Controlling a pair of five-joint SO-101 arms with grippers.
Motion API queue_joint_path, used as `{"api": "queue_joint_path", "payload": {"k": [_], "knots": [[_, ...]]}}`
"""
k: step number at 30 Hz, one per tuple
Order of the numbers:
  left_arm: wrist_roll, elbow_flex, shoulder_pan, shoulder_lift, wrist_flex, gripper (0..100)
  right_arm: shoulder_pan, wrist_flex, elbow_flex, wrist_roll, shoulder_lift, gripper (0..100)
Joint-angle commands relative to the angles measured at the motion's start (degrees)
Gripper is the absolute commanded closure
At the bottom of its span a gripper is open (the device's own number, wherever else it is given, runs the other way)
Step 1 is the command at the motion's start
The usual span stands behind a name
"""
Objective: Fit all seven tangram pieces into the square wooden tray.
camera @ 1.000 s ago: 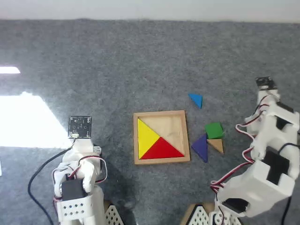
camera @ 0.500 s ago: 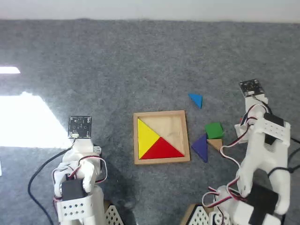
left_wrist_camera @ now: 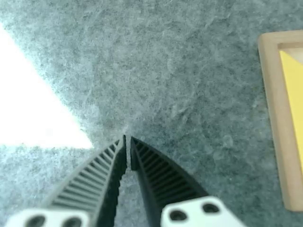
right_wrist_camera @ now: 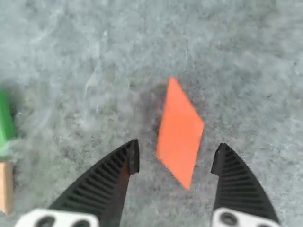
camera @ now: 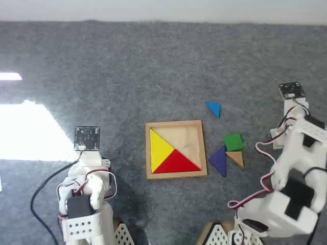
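Note:
The square wooden tray (camera: 173, 123) lies mid-table and holds a yellow triangle (camera: 159, 149) and a red triangle (camera: 177, 163). To its right lie a green square (camera: 233, 141), a purple triangle (camera: 219, 161) and a tan triangle (camera: 236, 158); a small blue triangle (camera: 213, 108) sits farther back. In the right wrist view my right gripper (right_wrist_camera: 177, 147) stands open, straddling the near end of an orange parallelogram (right_wrist_camera: 179, 130) that lies flat on the carpet. My left gripper (left_wrist_camera: 127, 140) is shut and empty, left of the tray rim (left_wrist_camera: 270, 94).
Grey carpet covers the whole table. A bright patch of light (camera: 30, 132) falls at the left. The right arm (camera: 299, 153) rises over the table's right side and the left arm (camera: 87, 178) stands folded at the front left.
The right arm swung left toward the loose pieces half a second ago and has swung back right. The left arm and the pieces have not moved.

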State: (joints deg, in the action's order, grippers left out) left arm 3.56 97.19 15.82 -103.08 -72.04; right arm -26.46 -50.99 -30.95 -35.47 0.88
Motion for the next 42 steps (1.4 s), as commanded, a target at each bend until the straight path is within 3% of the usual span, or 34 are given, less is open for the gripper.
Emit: {"api": "queue_joint_path", "payload": {"k": [1,8,15,26,36,42], "knots": [[0.00,-0.75,0.44,-1.05,-0.18,99,0.48,-1.27,5.19,0.35,0.40,74.5],[0.00,-0.75,0.44,-1.05,-0.18,99,1.36,-2.59,9.32,5.45,0.66,74.6],[0.00,-0.75,0.44,-1.05,-0.18,99,6.55,-9.71,8.35,0.09,4.70,85.0],[0.00,-0.75,0.44,-1.05,-0.18,99,4.70,-12.18,8.26,-1.93,7.69,80.0],[0.00,-0.75,0.44,-1.05,-0.18,99,1.45,-11.56,5.89,-2.29,-12.09,79.8],[0.00,-0.75,0.44,-1.05,-0.18,99,0.84,-8.75,6.77,-3.87,-2.86,79.8]]}}
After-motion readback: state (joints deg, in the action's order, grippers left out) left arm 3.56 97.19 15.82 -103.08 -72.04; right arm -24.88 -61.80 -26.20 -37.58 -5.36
